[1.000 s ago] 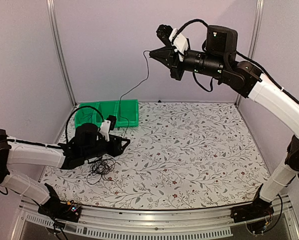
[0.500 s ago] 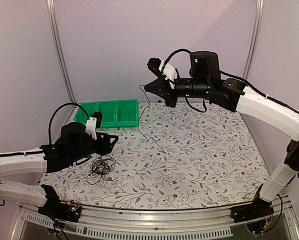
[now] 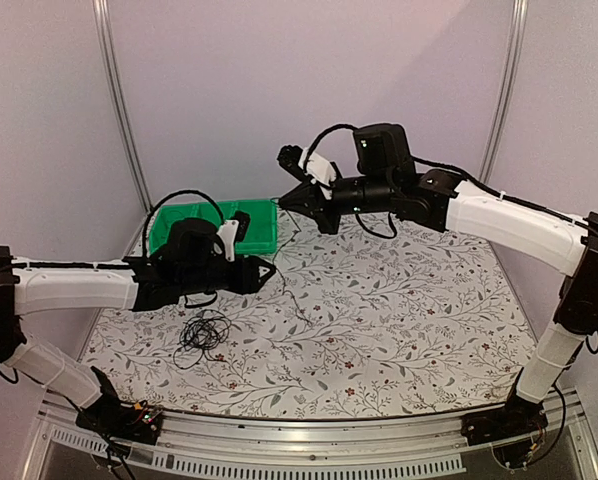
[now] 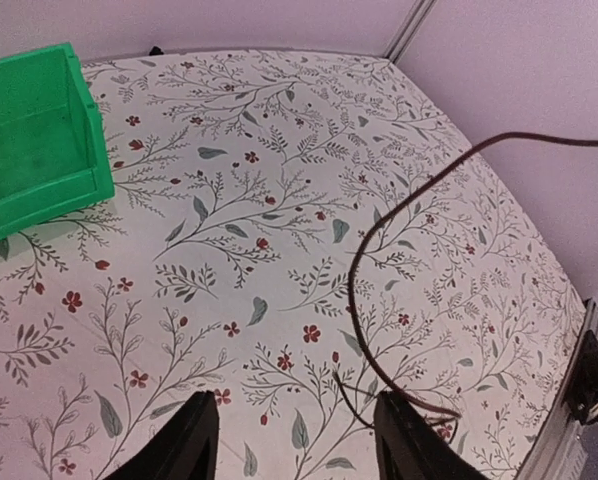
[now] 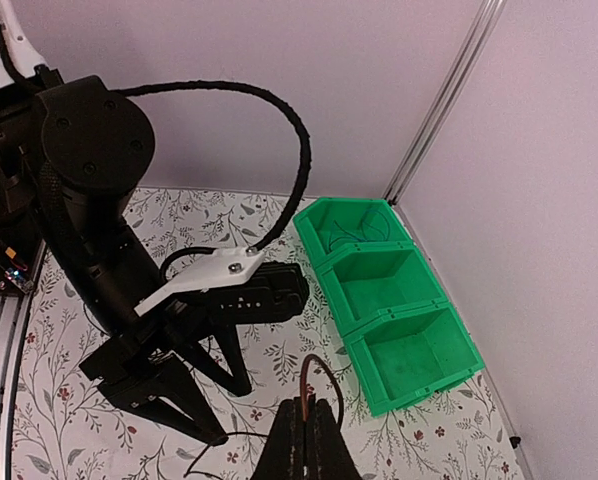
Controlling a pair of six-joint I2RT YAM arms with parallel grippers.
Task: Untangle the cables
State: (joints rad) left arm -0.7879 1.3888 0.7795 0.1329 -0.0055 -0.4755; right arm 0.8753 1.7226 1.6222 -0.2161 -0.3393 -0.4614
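Note:
The cables lie partly as a wiry black bundle [image 3: 204, 335] on the table's left front. One thin strand [image 3: 301, 303] runs up from the table to my right gripper [image 3: 284, 200], which hangs over the back of the table and is shut on it. In the right wrist view the strand [image 5: 317, 372] loops up out of the closed gripper [image 5: 304, 440]. My left gripper [image 3: 268, 271] is open just below and left of the right one, apart from the bundle. Its wrist view shows the strand [image 4: 355, 290] curving past the right finger [image 4: 411, 445]; nothing lies between the fingers of the gripper [image 4: 297, 450].
A green bin [image 3: 257, 226] with three compartments stands at the back left, close behind the left gripper. A thin wire [image 5: 354, 232] lies in its far compartment. The left arm's wrist [image 5: 99, 160] is near the right gripper. Metal posts frame the walls.
My right gripper has come down and to the left with the strand. The left arm has swung right and back, away from the bundle, toward the hanging strand.

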